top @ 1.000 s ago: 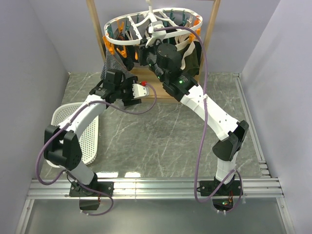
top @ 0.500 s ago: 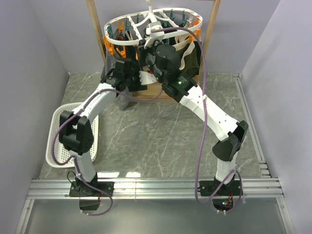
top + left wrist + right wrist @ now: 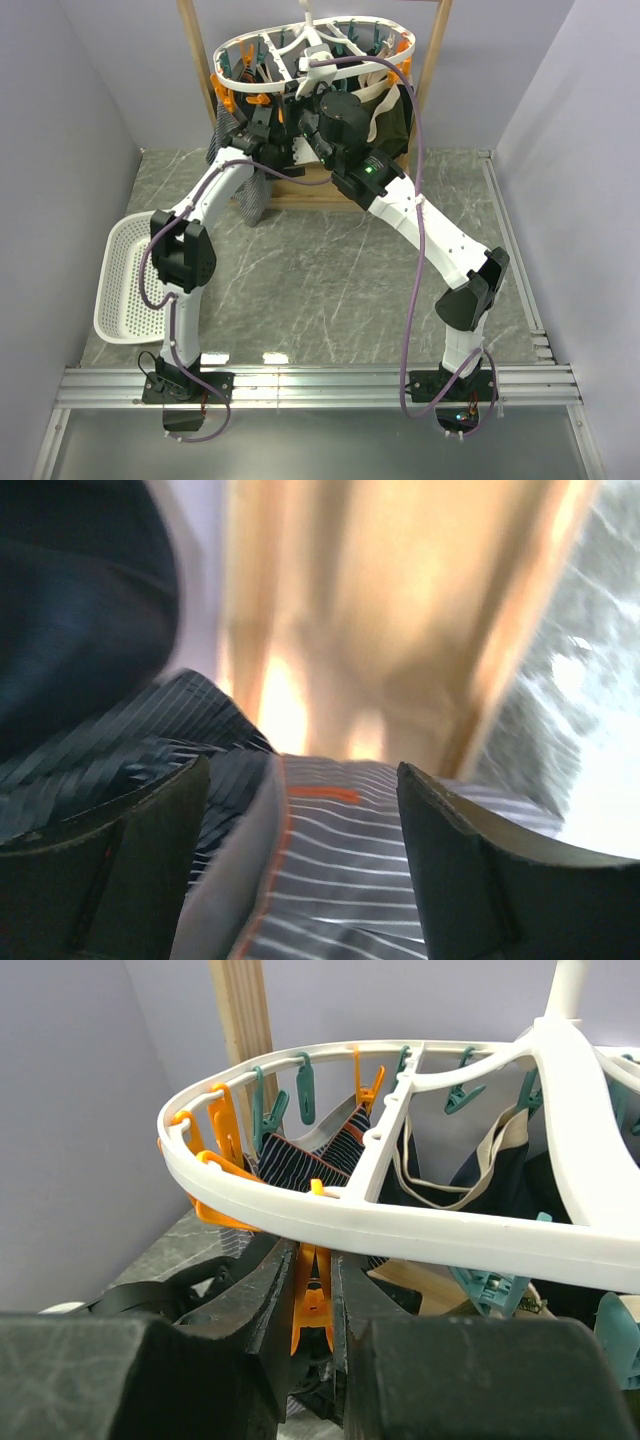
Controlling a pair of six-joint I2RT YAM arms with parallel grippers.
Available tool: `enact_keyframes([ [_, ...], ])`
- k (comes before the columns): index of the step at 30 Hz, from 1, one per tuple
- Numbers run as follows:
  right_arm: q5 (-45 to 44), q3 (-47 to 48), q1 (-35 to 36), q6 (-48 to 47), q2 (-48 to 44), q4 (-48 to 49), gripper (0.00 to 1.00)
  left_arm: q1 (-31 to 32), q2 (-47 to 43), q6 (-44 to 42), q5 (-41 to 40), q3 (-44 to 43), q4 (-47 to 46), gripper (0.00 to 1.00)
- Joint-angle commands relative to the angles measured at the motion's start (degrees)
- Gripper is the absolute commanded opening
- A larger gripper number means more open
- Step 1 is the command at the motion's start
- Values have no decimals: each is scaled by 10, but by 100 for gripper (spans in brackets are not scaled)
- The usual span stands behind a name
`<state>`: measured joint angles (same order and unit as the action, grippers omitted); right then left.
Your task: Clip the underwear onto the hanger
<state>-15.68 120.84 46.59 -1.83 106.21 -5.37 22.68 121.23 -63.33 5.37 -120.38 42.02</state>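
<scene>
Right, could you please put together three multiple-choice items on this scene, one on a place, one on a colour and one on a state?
1. Where is the white basket?
A on the table, on the robot's left side
B hung from the wooden frame
C by the right arm's base

2. What colour is the clip inside the right claw?
A teal
B white
C orange

3. How is the underwear?
A lying in the basket
B between the open fingers of the left claw, up by the hanger
C spread flat on the table

Answers:
1 A, the top view shows it lying at the table's left edge.
2 C, the right wrist view shows an orange clip pinched between the fingers.
3 B, the left wrist view shows the striped cloth between the open fingers.
</scene>
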Motion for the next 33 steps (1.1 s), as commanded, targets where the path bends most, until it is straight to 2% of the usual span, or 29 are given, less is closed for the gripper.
enact_keyframes([
  [1, 17, 14, 22, -2, -10, 10, 0, 3, 13, -2, -33, -42, 88, 79],
  [4, 15, 15, 21, -3, -9, 10, 0, 3, 19, -4, -48, -49, 105, 70],
  [8, 13, 16, 20, -5, -7, 15, 0, 3, -15, -2, -28, -31, 98, 42],
  [10, 9, 16, 18, -6, -5, 17, 0, 3, -36, -9, -1, -9, 96, 35],
  [11, 7, 17, 18, -7, -3, 18, 0, 4, -57, -11, 5, 0, 92, 21],
  [14, 6, 21, 12, -4, -2, 18, 0, 5, -112, -23, 47, 47, 90, 3],
  [21, 0, 19, 7, 8, -4, 18, 0, -8, -269, -84, 189, 226, 69, 0],
  [29, 11, 9, -3, 34, -10, 15, 0, -68, -375, -130, 317, 309, 86, 0],
  [32, 27, 3, -9, 49, -15, 11, 0, -97, -404, -106, 379, 322, 69, 0],
  [33, 34, 0, -11, 59, -18, 9, 0, -104, -416, -73, 393, 330, 29, 0],
])
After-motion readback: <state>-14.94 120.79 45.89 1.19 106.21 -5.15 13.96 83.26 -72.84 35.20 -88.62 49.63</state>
